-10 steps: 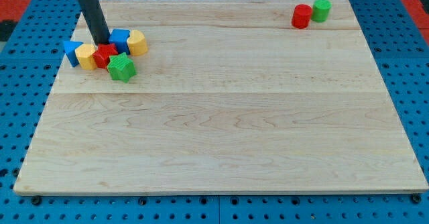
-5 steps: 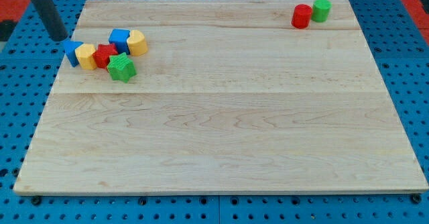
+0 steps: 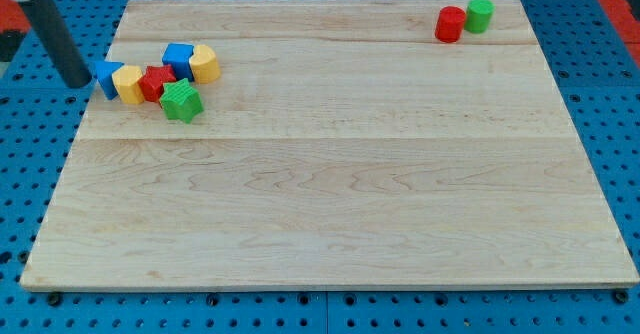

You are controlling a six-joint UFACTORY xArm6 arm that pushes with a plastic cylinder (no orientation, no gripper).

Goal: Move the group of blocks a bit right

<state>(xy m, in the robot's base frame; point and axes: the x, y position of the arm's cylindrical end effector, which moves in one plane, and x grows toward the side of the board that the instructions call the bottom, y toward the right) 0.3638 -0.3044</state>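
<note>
A group of blocks sits at the board's upper left: a blue triangular block, a yellow block, a red block, a blue cube, a yellow rounded block and a green star-shaped block. My tip is just left of the blue triangular block, off the board's left edge, a small gap away. The dark rod rises toward the view's top left.
A red cylinder and a green cylinder stand together at the board's upper right. The wooden board lies on a blue perforated table.
My tip has moved from among the blocks leftward off the board, then a little down to the left of the blue triangular block. The blocks have not moved.
</note>
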